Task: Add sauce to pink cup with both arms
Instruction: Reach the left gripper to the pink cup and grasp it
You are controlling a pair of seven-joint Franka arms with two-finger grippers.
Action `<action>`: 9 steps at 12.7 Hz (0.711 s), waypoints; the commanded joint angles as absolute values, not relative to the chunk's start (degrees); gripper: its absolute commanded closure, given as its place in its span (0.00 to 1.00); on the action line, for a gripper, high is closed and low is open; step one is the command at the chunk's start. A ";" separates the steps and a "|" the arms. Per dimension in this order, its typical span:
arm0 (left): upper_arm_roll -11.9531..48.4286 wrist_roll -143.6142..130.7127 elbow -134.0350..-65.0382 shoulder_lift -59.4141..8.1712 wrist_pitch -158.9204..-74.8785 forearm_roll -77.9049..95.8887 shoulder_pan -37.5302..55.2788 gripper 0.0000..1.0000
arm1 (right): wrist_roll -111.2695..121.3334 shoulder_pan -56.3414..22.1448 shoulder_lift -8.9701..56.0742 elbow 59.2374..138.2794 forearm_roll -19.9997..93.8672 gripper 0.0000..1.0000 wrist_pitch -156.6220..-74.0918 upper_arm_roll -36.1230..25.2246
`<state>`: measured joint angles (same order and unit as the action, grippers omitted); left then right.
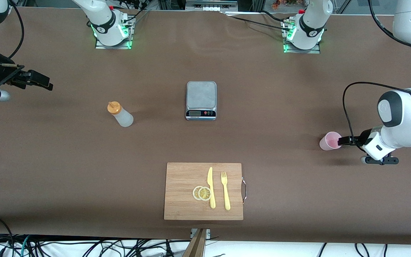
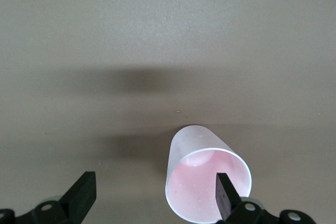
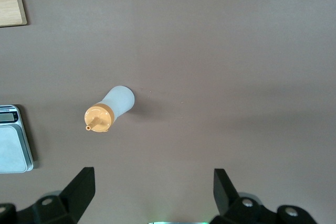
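Sauce (image 1: 120, 114) stands on the surface at center-left of the front view; right gripper (image 1: 46, 82) hangs at the left edge, jaws wide and empty. Cup (image 1: 329, 140) sits mid-right, left gripper (image 1: 341, 141) right at its rim, jaws spread, one finger (image 2: 224, 196) over the cup's mouth, nothing grasped.

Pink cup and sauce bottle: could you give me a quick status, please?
Left claw open at pink cup, not gripping. Right claw open over table, sauce bottle untouched. Nothing in the way.

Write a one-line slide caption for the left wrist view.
Open left claw hangs over the brown table, one finger at the upright pink cup's rim.
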<state>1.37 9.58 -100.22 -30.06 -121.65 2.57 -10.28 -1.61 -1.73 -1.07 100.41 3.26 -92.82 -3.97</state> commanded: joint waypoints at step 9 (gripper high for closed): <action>0.44 10.37 -101.69 -31.02 -122.96 1.67 -9.49 0.37 | -1.14 -1.05 -0.44 97.66 2.12 0.00 -93.52 -3.34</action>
